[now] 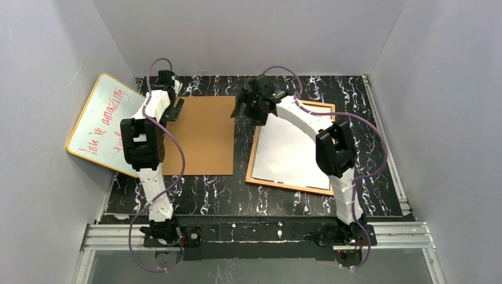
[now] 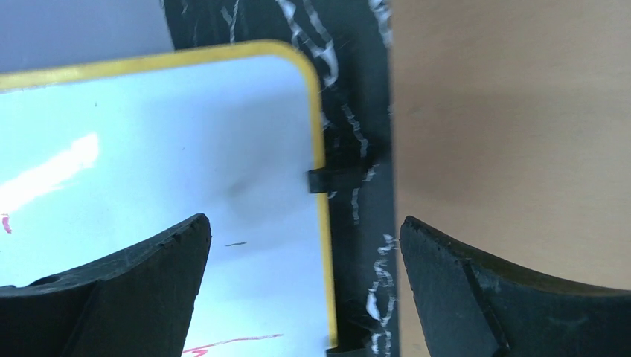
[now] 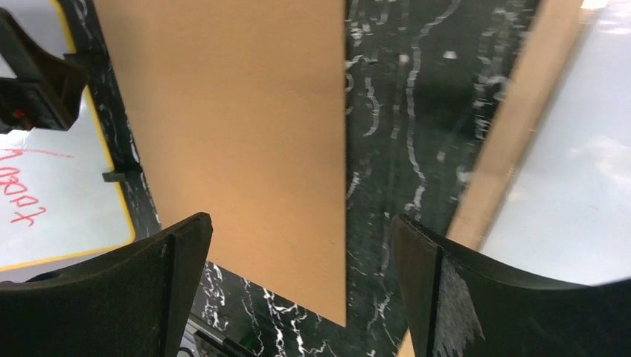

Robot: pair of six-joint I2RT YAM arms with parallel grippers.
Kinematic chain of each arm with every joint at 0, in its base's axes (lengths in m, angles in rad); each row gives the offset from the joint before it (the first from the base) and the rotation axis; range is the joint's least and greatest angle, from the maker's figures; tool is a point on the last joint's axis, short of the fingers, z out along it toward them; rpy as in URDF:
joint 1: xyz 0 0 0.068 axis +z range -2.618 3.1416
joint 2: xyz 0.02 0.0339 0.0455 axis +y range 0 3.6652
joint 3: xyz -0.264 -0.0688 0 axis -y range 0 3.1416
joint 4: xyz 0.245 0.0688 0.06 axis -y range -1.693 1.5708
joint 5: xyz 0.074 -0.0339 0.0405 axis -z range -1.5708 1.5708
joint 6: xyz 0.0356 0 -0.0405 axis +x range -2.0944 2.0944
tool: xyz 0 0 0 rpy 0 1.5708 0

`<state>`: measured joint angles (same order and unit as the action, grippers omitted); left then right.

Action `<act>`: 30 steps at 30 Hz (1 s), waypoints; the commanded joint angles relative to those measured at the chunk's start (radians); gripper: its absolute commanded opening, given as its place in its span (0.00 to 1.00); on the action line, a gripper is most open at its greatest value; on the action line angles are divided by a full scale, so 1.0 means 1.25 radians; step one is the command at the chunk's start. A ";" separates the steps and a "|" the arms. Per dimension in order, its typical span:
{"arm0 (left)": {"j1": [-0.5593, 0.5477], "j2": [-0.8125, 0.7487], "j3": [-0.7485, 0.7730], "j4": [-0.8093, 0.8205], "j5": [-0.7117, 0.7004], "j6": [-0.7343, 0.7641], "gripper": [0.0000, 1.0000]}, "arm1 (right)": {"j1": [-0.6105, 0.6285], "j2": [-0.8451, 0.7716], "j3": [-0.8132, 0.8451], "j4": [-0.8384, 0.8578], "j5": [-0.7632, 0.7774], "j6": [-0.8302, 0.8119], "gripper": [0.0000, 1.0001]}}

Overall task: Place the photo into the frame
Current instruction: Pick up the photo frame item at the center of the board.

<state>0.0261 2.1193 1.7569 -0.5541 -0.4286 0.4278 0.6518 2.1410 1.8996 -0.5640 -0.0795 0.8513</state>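
The bench (image 1: 331, 94), black with white marbling, fills the middle of the overhead view between pale walls. The frame (image 1: 289, 187) lies flat on it in the right half of that view, tilted slightly, its thin orange-brown border showing along the left and bottom sides. The photo (image 1: 290, 151) lies inside that border with its plain white back upward. It covers nearly the whole opening, and the right arm crosses above its upper right part.

A plain brown backing board (image 1: 204, 139) lies flat left of centre, apart from the frame, with a strip of bare bench between them. At the far left a yellow-edged whiteboard (image 1: 103, 121) with red writing sits tilted by the left wall. Its right edge is near the board's left edge.

The left fingers (image 2: 134, 290) stand wide apart with nothing between them. In the left wrist view they hang above the narrow strip of bench between the whiteboard's rounded corner on the left and the brown board on the right.

The right fingers (image 3: 126, 290) are also spread wide and grip nothing. In the right wrist view they hang over the gap between the brown board on the left and the frame's border on the right.
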 commanded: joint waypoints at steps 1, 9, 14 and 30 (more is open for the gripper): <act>0.025 -0.028 -0.067 0.044 -0.077 0.054 0.95 | 0.019 0.059 0.052 0.046 -0.050 0.016 0.97; 0.029 -0.059 -0.169 0.198 -0.203 0.124 0.89 | 0.033 0.141 0.078 0.082 -0.085 0.034 0.95; 0.031 -0.066 -0.192 0.206 -0.181 0.133 0.88 | 0.039 0.147 0.061 0.095 -0.073 0.042 0.95; -0.062 -0.036 -0.279 0.196 -0.034 0.086 0.89 | 0.045 0.133 -0.013 0.108 -0.010 0.060 0.94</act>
<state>0.0002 2.0796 1.4406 -0.2646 -0.5949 0.5762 0.7025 2.3375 1.9182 -0.4423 -0.1337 0.9150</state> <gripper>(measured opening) 0.890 0.941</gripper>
